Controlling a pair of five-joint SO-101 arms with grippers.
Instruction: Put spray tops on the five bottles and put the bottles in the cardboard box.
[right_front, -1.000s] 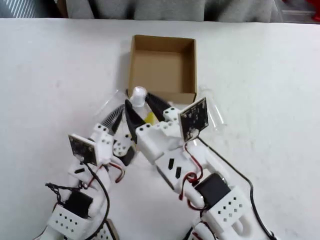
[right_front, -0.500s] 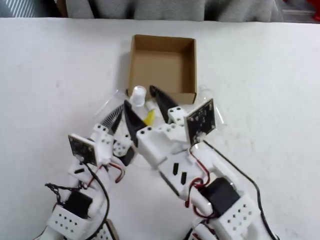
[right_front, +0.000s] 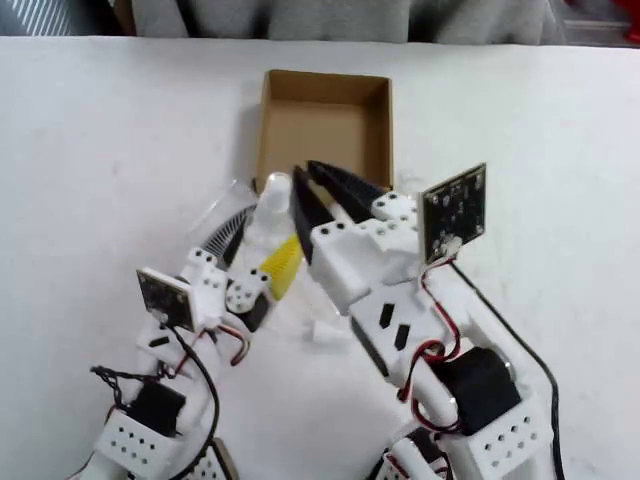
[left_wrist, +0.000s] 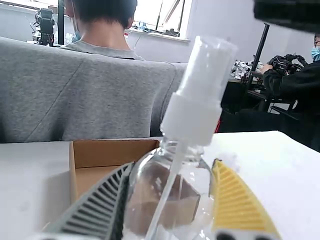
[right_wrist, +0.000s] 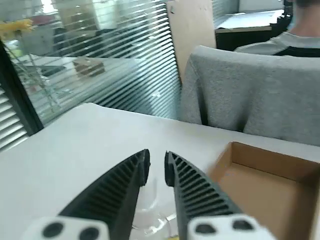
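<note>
While the left gripper (right_front: 265, 240) pinches the clear plastic bottle (left_wrist: 167, 200) between its grey ribbed finger and its yellow one, the white spray top (left_wrist: 200, 95) sits on the neck. The bottle leans toward the open brown cardboard box (right_front: 325, 135) and stands just short of its near wall.

Right gripper (right_wrist: 156, 159): black ribbed fingers only slightly parted, holding nothing, raised near the box's near wall and just beside the spray top.

A small white part (right_front: 326, 332) lies on the white tabletop (right_front: 100, 150) between the arms; I cannot identify it.

Risks, as judged:
- The smooth, round bottle may twist or slip in the pinch.
- The spray top may not be fully seated, so a knock could pop it off.
- The right gripper stands in the path to the box, so a collision is likely unless it clears.
- The bottle base may catch the near wall and shove the light box.
</note>
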